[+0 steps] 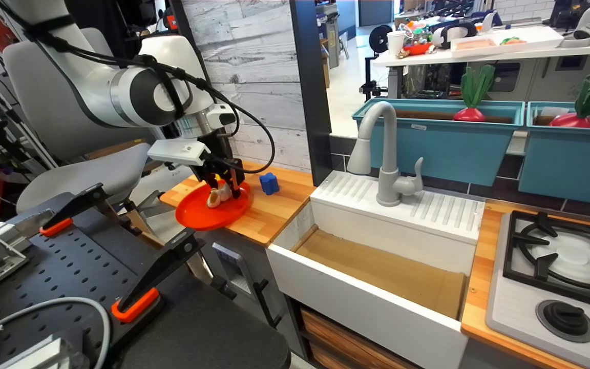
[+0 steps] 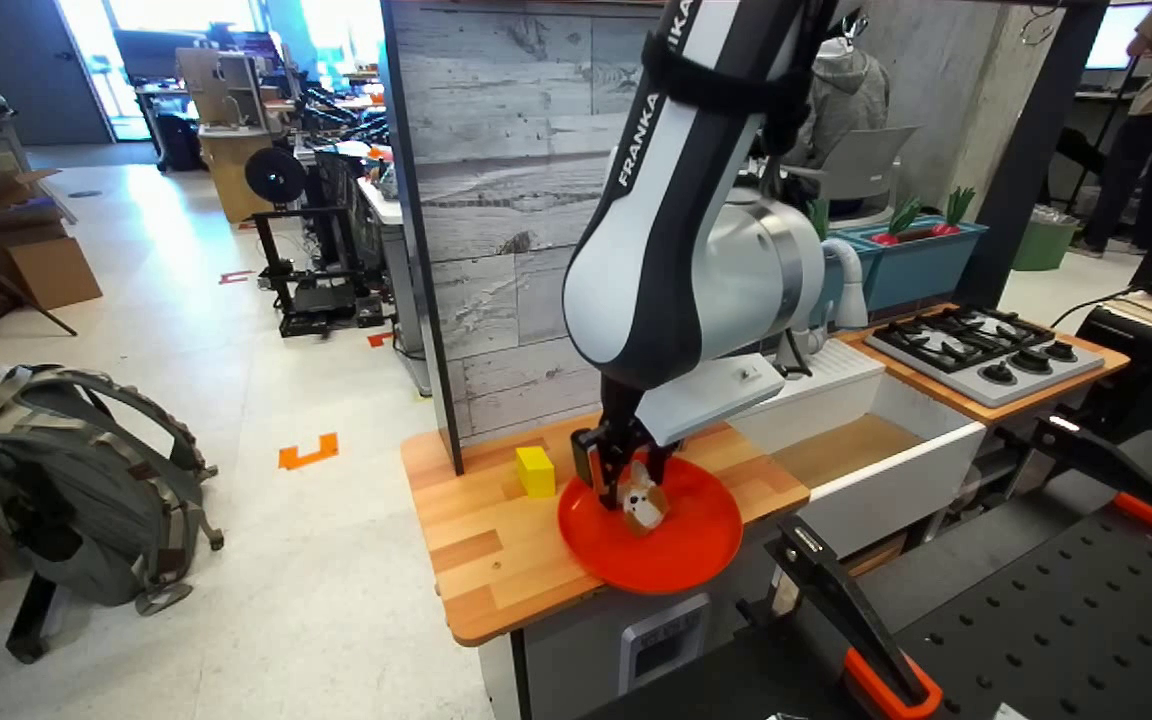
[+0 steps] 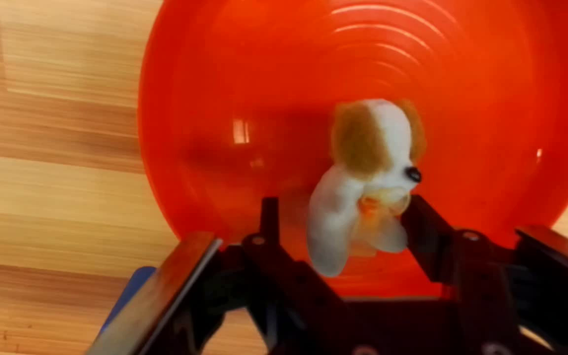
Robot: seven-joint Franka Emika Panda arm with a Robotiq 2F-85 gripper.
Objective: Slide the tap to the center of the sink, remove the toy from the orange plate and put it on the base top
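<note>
From the wrist view's six o'clock, parted jaws flank the white, brown-eared toy dog (image 3: 355, 182); round orange plate (image 3: 274, 74) beneath.

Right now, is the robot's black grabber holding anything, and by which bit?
Nothing is held: the open black gripper straddles the brown-eared white toy dog, leaving a gap on one side.

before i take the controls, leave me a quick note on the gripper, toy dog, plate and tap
Gripper: open around the toy dog, with a gap on one side in the wrist view.
Toy dog: on the orange plate, which overhangs the front edge of the counter.
Tap: on the back rim of the sink, near its middle.
Done: tap looks roughly centred; can't confirm that step.
Left: likely close on the toy dog, lift it off, set it on the counter.
</note>
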